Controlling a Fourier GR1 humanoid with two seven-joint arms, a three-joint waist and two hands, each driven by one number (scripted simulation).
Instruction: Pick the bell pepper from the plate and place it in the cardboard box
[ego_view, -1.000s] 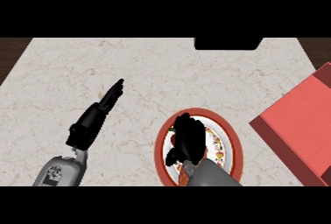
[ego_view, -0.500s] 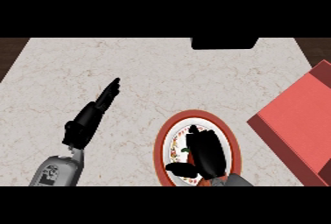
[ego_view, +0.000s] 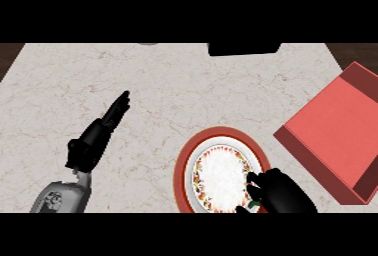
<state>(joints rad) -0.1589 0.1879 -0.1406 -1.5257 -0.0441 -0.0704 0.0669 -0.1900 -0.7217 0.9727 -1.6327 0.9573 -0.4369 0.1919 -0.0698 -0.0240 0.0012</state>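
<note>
Head view, looking steeply down:

- Tabletop (ego_view: 170, 85): pale marbled stone, fills most of the frame; dark strips at far L and R top corners.
- Plate (ego_view: 218, 170): round, red-brown outer rim, white centre w/ a coloured patterned ring. Sits lower centre-R; lower edge cut by frame.
- Right robot hand (ego_view: 282, 192): black, at plate's lower-R rim, fingers curled inward over the rim. Forearm not seen, below frame edge.
- Bell pepper (ego_view: 253, 204): only a small green sliver shows, just under the curled fingers of the right robot hand, at the plate's lower-R edge. Hand appears closed around it; most of the pepper is hidden, so shape and tilt can't be told.
- Cardboard box (ego_view: 336, 135): red/salmon, shallow, open top, set at an angle along the R side. Near the plate but apart from it; R part runs out of frame.
- Left robot hand (ego_view: 96, 137): black, L of plate and well apart from it, fingers straight, pointing up-R, holding nothing. Resting above the tabletop; grey forearm (ego_view: 63, 197) enters at lower L.
- Dark block (ego_view: 245, 48): black, at top edge, centre-R; identity unclear.
</note>
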